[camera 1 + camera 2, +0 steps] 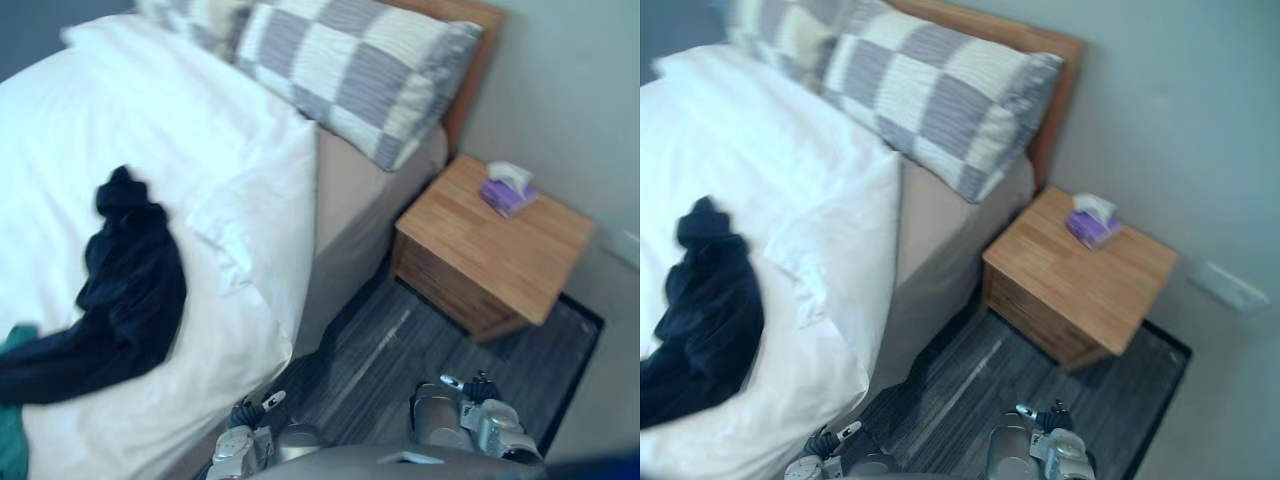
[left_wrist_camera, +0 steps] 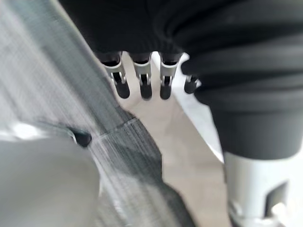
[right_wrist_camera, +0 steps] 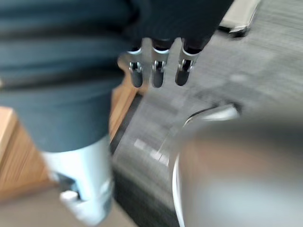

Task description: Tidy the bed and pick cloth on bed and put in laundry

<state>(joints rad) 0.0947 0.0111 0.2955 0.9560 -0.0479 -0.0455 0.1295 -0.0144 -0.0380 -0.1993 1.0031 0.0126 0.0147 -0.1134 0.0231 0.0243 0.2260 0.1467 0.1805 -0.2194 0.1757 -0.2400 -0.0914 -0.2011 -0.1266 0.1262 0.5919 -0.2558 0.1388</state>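
Note:
A dark navy cloth (image 1: pixel 130 290) lies crumpled on the white duvet (image 1: pixel 200 130) at the near left of the bed. A bit of teal cloth (image 1: pixel 12 420) pokes in at the lower left edge. My left hand (image 2: pixel 142 78) hangs over the grey rug beside the bed's side, its fingers straight and holding nothing. Over the rug near the wooden nightstand, my right hand (image 3: pixel 158 71) hangs with relaxed, empty fingers. Both hands are well apart from the cloth.
Two grey-and-white checked pillows (image 1: pixel 350 70) lean on the wooden headboard (image 1: pixel 470 60). The nightstand (image 1: pixel 495 245), with a purple tissue box (image 1: pixel 508 190) on it, stands right of the bed against the wall. A dark striped rug (image 1: pixel 400 350) covers the floor between them.

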